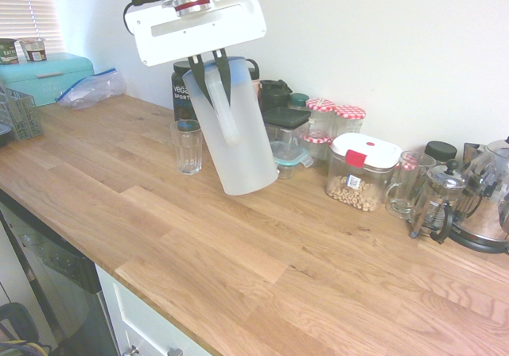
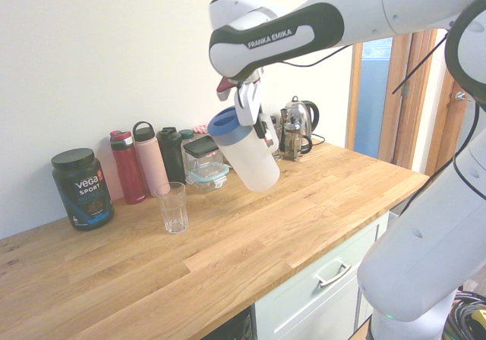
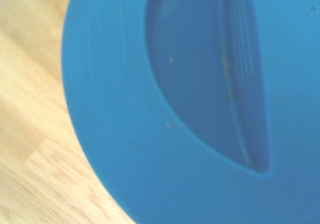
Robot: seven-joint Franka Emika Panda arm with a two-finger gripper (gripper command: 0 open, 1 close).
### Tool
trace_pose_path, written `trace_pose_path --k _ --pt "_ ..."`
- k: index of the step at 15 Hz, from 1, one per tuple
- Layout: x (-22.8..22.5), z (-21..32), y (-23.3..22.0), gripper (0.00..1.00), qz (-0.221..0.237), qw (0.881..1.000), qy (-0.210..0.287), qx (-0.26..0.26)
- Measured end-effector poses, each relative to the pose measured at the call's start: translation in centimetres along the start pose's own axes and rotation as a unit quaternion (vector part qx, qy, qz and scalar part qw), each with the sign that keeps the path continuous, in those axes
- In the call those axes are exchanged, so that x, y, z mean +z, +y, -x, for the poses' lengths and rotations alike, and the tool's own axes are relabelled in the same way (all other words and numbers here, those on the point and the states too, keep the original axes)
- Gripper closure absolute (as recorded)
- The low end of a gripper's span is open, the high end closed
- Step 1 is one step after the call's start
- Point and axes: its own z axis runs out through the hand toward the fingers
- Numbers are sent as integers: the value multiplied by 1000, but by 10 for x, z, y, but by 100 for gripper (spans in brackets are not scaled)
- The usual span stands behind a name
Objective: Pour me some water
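A pale wall rises behind a long wooden counter (image 1: pixel 238 253), whose front edge runs above white drawers (image 2: pixel 323 279) with a metal handle. Over the counter, the gripper (image 1: pixel 208 56) is closed on the handle of the pitcher (image 1: pixel 238 133), one dark finger to each side of the grip. The pitcher is frosted, with a blue lid (image 2: pixel 230 125), and it hangs tilted, its base clear of the wood. In the wrist view the lid fills most of the picture, its round rim and a curved recess showing, with blurred wood beyond. The drinking glass (image 2: pixel 173 208) stands upright on the counter, apart from the pitcher; it looks clear, and I cannot tell whether anything is in it. Bare wood lies between the glass and the counter's front edge, and a broad open stretch runs along the front. The back is the crowded side: a black tub (image 2: pixel 82 189), a red bottle (image 2: pixel 127 167), a pink bottle (image 2: pixel 149 158) and a dark bottle (image 2: pixel 171 155) stand near the wall, with stacked containers (image 2: pixel 205 162) beside them. Further along come a white-lidded container (image 1: pixel 362 171) of light brown pieces, a glass mug (image 1: pixel 409 185), a French press (image 1: pixel 438 201) and a kettle (image 1: pixel 485 197), close together.
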Motion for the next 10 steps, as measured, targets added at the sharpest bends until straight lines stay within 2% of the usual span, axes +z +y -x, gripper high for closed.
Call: trace_pose_path --k 2,5,10 --pt "4 -2 41 100 -37 998 -4 56" --pt "22 1 82 100 -87 987 -5 133" --pt "75 22 120 100 -139 957 14 255"
